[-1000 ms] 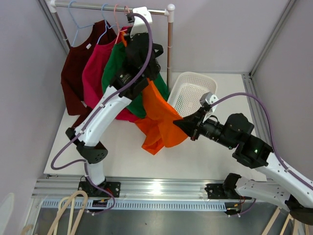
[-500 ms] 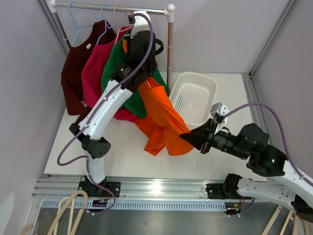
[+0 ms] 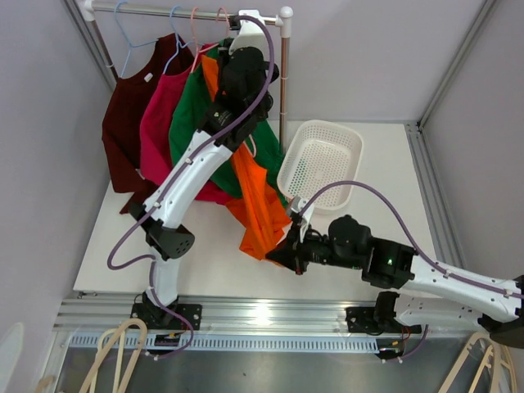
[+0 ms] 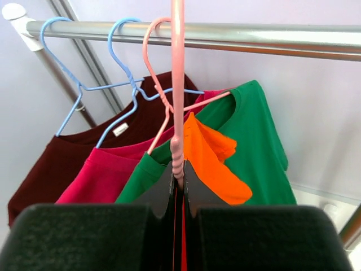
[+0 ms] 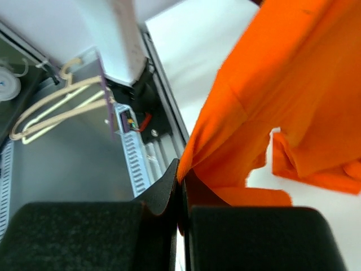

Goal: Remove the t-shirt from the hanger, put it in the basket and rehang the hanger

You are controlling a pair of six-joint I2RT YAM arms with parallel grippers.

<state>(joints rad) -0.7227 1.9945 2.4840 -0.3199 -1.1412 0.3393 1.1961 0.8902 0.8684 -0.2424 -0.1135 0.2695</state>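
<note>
The orange t-shirt hangs stretched from the rack down to the table's front. It also shows in the left wrist view and the right wrist view. My left gripper is high up at the rail, shut on the twisted neck of the pink hanger that carries the shirt. The hanger's hook rises edge-on to the rail. My right gripper is low near the table's front edge, shut on the shirt's lower hem.
Maroon, magenta and green shirts hang on the rail to the left. A white basket stands on the table to the right. Beige spare hangers lie below the front rail.
My right gripper has swung left and toward the front edge with the hem, pulling the shirt long and narrow. My left gripper has stayed up near the rail with the hanger.
</note>
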